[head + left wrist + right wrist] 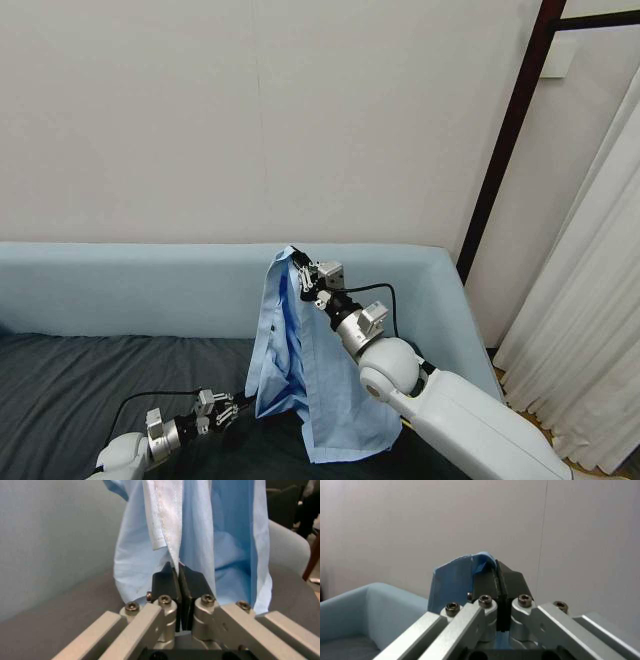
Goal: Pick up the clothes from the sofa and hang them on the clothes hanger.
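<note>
The right gripper (300, 264) was up high, approx. level w/ the top of the sofa (120, 285) backrest. Its fingers were pressed together on the top edge of the light blue shirt (300, 370). The shirt hung down from that pinch in long folds, toward the right end of the sofa. Its bottom hem was down at the dark seat cushion (60, 385); couldn't tell if it actually rested there. In the right wrist view a fold of blue cloth stuck up from btwn the black pads (512, 581), no gap showing btwn them.

The left gripper (238, 406) was low, just above the seat cushion, at the shirt's lower left edge. In the left wrist view its black pads (165, 583) were clamped flat together on a thin seamed edge of the shirt. The cloth rose straight out of the pinch & the rest of the garment hung just beyond. So both grippers had hold of the same shirt, one at the top, one near the bottom left, w/ the fabric hanging loose btwn them.

The right arm reached in from the near right, its rounded white joint in front of the shirt's right side. A plain pale wall (200, 110) stood behind the sofa. On the far right the dark pole of the clothes hanger (505, 140) stood w/ a crossbar at its top, well apart from the shirt. White curtains (590, 330) hung just right of it.
</note>
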Controlling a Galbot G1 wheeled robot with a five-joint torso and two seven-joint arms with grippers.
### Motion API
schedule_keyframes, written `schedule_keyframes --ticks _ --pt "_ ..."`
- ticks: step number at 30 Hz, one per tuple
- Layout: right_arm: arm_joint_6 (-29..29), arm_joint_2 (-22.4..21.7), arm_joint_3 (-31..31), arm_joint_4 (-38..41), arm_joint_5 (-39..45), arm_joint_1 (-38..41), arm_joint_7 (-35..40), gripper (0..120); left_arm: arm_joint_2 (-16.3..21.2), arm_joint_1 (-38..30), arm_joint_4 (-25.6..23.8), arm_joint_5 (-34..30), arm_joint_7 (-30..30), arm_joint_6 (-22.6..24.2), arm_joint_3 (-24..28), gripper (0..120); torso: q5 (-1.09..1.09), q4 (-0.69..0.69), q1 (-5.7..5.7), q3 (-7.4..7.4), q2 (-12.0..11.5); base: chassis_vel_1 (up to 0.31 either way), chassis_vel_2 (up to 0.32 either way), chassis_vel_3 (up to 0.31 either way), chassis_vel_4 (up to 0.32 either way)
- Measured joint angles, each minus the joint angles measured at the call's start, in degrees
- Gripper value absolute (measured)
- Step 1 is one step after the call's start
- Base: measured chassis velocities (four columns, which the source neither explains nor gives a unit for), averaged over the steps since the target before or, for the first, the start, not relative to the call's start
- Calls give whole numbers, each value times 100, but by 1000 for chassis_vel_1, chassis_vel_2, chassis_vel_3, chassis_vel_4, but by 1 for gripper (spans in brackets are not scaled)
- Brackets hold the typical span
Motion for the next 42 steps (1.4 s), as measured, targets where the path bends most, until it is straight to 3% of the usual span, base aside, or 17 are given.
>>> schedule_keyframes --ticks 8,13,14,16,17,21,22,25,27,33,36,37,38,41,42 --pt "66 -79 58 150 44 -38 -4 0 177 230 -598 -805 -100 16 -57 0 -2 -1 0 0 0 0 0 0 0" --pt "77 -296 334 529 193 51 10 0 738 769 -2166 -1827 -480 289 -226 0 -2 0 0 0 0 0 0 0 0" --pt "77 -296 334 529 193 51 10 0 738 769 -2166 -1827 -480 289 -226 0 -2 0 0 0 0 0 0 0 0" --pt "43 -472 557 725 240 156 12 0 1178 1093 -3194 -2438 -1256 432 -326 0 0 0 0 -1 0 0 0 0 0" --pt "43 -472 557 725 240 156 12 0 1178 1093 -3194 -2438 -1256 432 -326 0 0 0 0 -1 0 0 0 0 0" --pt "6 -747 875 973 374 356 12 0 2023 1483 -4816 -3177 -2996 583 -516 0 2 -1 0 -1 0 0 0 0 0" --pt "6 -747 875 973 374 356 12 0 2023 1483 -4816 -3177 -2996 583 -516 0 2 -1 0 -1 0 0 0 0 0" --pt "-56 -892 1084 1220 616 583 44 0 2691 1581 -5922 -3593 -4132 789 -766 0 0 -1 0 -1 0 0 0 0 0" --pt "-115 -990 1229 1360 768 750 76 0 3068 1576 -6453 -3828 -4563 953 -1039 0 2 0 0 -1 0 0 0 0 0" --pt "-323 -1393 1610 1771 1267 1036 95 0 3708 1684 -7242 -4573 -5119 1253 -1885 0 2 0 0 -1 0 0 0 0 0" --pt "-534 -1936 1811 2193 1518 773 4 0 3841 2320 -7468 -4575 -5122 1295 -2547 0 1 1 -1 -2 2 0 0 0 0" --pt "-623 -2251 1815 2366 1299 392 -116 0 3815 2528 -7467 -4314 -5038 1266 -2518 0 0 7 -1 -1 1 0 0 0 0" --pt "-623 -2251 1815 2366 1299 392 -116 0 3815 2528 -7467 -4314 -5038 1266 -2518 0 0 7 -1 -1 1 0 0 0 0" --pt "-639 -2775 2458 2788 442 -1113 -552 0 3678 2602 -7395 -3935 -4978 1288 -2234 0 -4 -4 -1 -1 1 0 0 0 0" --pt "-639 -2775 2458 2788 442 -1113 -552 0 3678 2602 -7395 -3935 -4978 1288 -2234 0 -4 -4 -1 -1 1 0 0 0 0"
